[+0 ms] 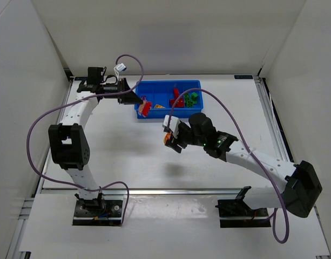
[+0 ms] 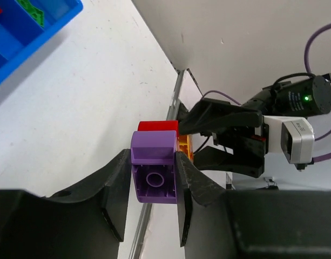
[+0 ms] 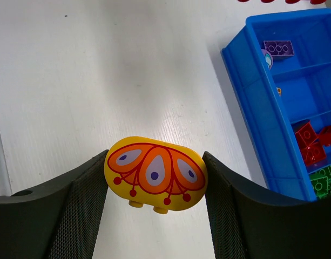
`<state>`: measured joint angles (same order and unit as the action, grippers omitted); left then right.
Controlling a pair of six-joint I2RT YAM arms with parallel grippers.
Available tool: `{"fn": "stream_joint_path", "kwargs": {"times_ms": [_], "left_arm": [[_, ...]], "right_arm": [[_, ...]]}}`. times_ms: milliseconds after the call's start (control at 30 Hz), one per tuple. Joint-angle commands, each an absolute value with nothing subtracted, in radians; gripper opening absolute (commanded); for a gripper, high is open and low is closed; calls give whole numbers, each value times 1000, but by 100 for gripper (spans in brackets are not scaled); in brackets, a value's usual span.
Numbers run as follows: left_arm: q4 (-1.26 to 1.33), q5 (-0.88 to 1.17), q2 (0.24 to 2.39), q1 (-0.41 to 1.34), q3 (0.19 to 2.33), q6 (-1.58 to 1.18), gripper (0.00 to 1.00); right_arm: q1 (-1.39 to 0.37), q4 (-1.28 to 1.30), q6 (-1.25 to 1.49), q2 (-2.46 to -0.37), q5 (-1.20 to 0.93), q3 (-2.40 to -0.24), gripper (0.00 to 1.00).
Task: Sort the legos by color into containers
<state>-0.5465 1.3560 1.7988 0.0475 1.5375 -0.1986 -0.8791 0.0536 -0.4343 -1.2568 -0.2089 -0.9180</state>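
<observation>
Grip: purple lego (image 2: 154, 175) in left end effector (image 2: 153, 168); yellow lego (image 3: 155, 174) in right end effector (image 3: 154, 163).

Toy colours around the blue tray (image 3: 251, 97)
A yellow lego (image 3: 155, 175) with an orange-red wing pattern and lilac spots; a purple lego (image 2: 153, 175); inside, red legos (image 3: 308, 143) and green legos (image 3: 323, 181).

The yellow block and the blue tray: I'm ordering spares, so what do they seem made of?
Yellow block: probably smooth moulded plastic with a soft sheen; its orange-red pattern looks printed on. Blue tray: likely rigid glossy plastic, going by its even colour and thin moulded walls and dividers.
</observation>
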Motion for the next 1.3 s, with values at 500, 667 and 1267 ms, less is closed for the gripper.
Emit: {"fn": "stream_joint_path", "kwargs": {"times_ms": [500, 667, 1267], "left_arm": [[-560, 1301, 1694, 35, 1480, -161, 23], [-560, 1253, 1574, -12, 1401, -155, 23], [-595, 1216, 1448, -101, 1302, -133, 23]], "right_arm": [[-698, 72, -195, -1400, -267, -1144, 3], [-649, 126, -97, -1665, -250, -1455, 3], [-546, 247, -58, -2348, -270, -2152, 17]]}}
